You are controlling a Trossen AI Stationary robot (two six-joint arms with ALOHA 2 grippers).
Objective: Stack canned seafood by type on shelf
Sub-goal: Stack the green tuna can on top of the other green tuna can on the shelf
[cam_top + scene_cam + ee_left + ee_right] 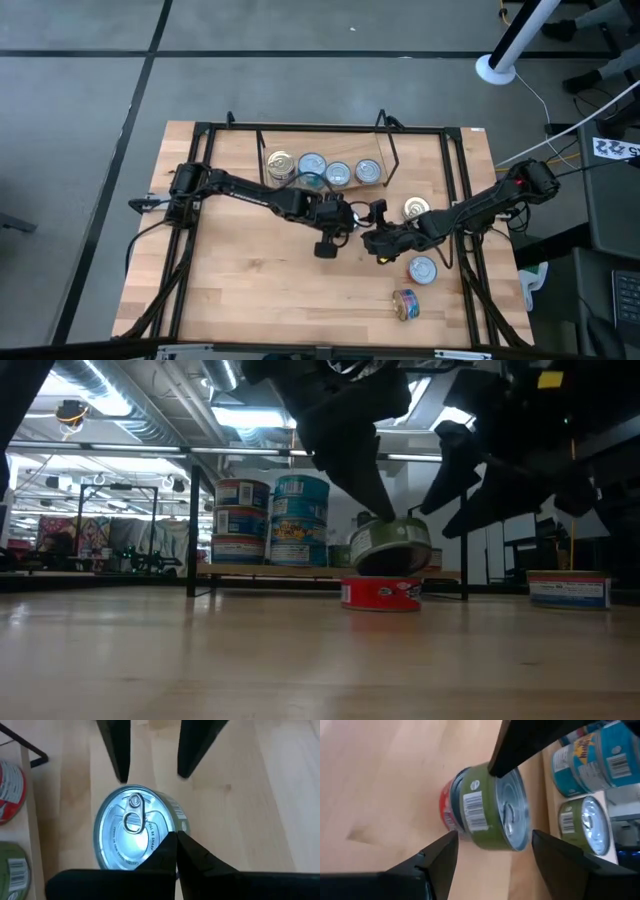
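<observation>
A broad light-wood tabletop (pixel 250 290) is being watched under workshop lights, with the small wire-framed shelf (pixel 375 150) carrying stacked tins at its far edge. In front of it, a green-labelled, silver-lidded round tin (pixel 492 810) is being rested on a red-labelled tin (pixel 380 594). The left gripper (pixel 175 851), fingers pressed together, is being held on its lid; the right gripper (pixel 492 847) is being held wide around it. Rigid, smooth, probably slippery: its side wall is best gripped.

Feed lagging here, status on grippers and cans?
Left gripper shut, touching green can atop red can. Right gripper open, straddling it. Shelf unobstructed.
</observation>
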